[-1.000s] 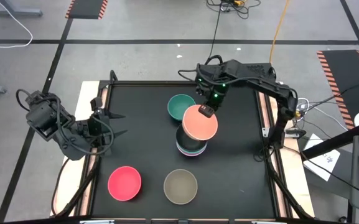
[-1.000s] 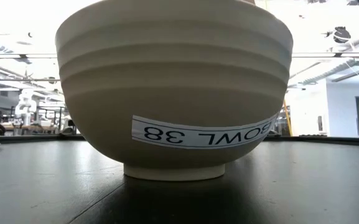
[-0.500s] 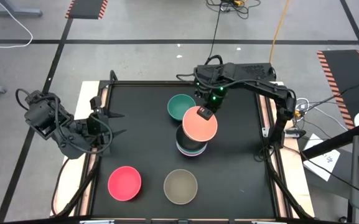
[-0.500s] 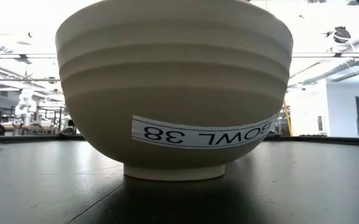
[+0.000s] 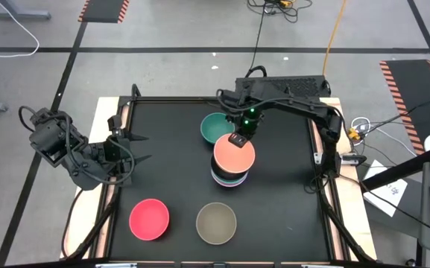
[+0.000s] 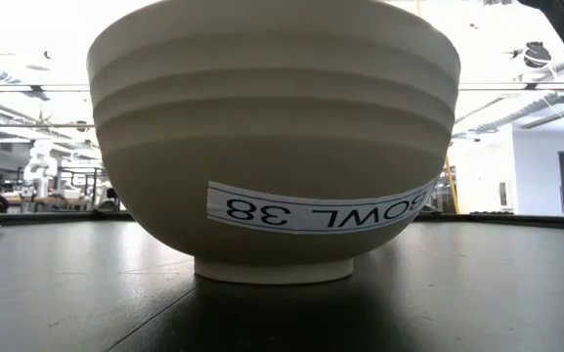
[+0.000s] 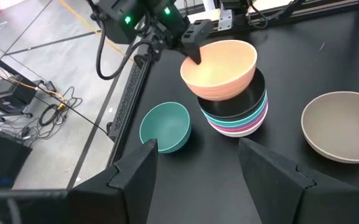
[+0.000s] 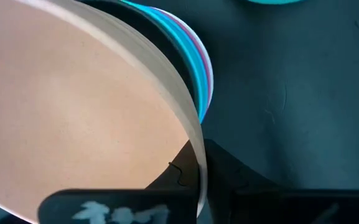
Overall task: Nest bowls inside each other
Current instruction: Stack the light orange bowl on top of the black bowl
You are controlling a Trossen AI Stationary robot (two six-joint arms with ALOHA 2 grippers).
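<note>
We saw the right gripper (image 5: 238, 139) clenched on the rim of the peach-orange bowl (image 5: 234, 155), one finger inside the bowl and one outside, as the right wrist view showed at close range. The grip sat at about twelve o'clock on that rim in the high view. The bowl was tilted, sitting on top of the stack of nested bowls (image 5: 229, 177) near the middle of the black table (image 5: 170, 179). In the left wrist view the peach-orange bowl (image 7: 219, 61) leaned over the stack (image 7: 241, 112), whose rims showed black, white, light blue and magenta. The teal bowl (image 5: 216, 128) stood just beside the stack, at about eleven o'clock from it. The red-pink bowl (image 5: 149, 219) stood apart at about eight o'clock from the stack, near the table's front edge. The olive-grey bowl (image 5: 216, 222) stood at about six o'clock from the stack, upright and empty. In the low view that same bowl (image 6: 274, 137) filled most of the picture and carried a white label with upside-down print. The left gripper (image 5: 141, 147) waited at the table's nine o'clock edge, well apart from every bowl, its fingers spread and holding nothing.
</note>
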